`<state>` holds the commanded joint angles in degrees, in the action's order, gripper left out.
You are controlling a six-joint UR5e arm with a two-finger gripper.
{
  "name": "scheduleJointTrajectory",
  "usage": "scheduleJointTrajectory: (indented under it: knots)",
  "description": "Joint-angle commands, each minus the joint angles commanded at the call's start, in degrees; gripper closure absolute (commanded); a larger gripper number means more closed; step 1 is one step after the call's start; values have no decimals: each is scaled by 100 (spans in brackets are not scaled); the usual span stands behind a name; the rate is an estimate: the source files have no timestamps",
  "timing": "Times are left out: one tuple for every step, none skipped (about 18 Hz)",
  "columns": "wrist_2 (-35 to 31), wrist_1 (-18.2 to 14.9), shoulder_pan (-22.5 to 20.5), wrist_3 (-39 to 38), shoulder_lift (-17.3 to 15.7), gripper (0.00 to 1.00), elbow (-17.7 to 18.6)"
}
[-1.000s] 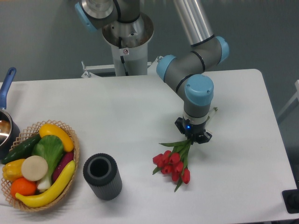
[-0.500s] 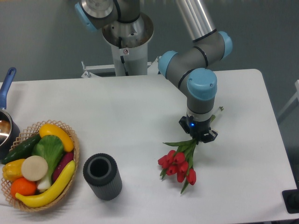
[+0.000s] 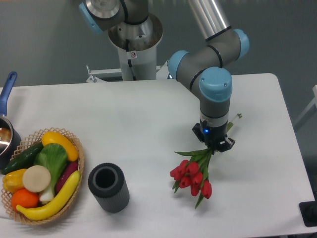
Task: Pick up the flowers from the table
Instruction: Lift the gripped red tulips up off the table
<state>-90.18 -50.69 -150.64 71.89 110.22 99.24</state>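
The flowers (image 3: 192, 174) are hanging with their red buds pointing down and to the near left, right of the table's middle, their green stems running up into the gripper (image 3: 214, 145), which is clamping them between its fingers. A stem end is poking out on the gripper's far right side. Whether the buds are touching the white table (image 3: 133, 119) or hanging just above it cannot be told. The arm is reaching down from above, its blue-capped joint sitting over the gripper. To the right of the flowers, bare white tabletop is stretching to the right edge, and more is lying between the buds and the near edge. To the left, a dark ribbed cylinder (image 3: 109, 187) is standing upright, well apart from the buds. Further left, a wicker basket (image 3: 78, 159) of vegetables is sitting by the left edge, with a pot (image 3: 7, 134) beside it, cut off by the frame.
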Motion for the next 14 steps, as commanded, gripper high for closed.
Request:
scheduleJointTrajectory:
  knots:
    - [0, -202, -18, 0, -35, 90, -53]
    - [0, -352, -27, 9, -62, 90, -114]
    - [0, -389, -27, 9, -62, 90, -124]
    - [0, -398, -35, 61, -71, 90, -124]
    - [0, -398, -35, 79, -71, 90, -124]
    - [0, -398, -35, 88, -71, 90, -124]
    - [0, -398, -27, 88, -88, 90, -124]
    - [0, -407, -27, 88, -106, 90, -124]
    - [0, -407, -27, 88, -106, 90, -124]
    - [0, -407, -35, 88, -106, 90, -124]
    - [9, -398, -27, 88, -106, 90, -124]
    - [9, -407, -27, 88, -115, 90, -159]
    - [9, -415, -27, 88, -115, 90, -185]
    - [0, -424, -27, 88, -115, 90, -177]
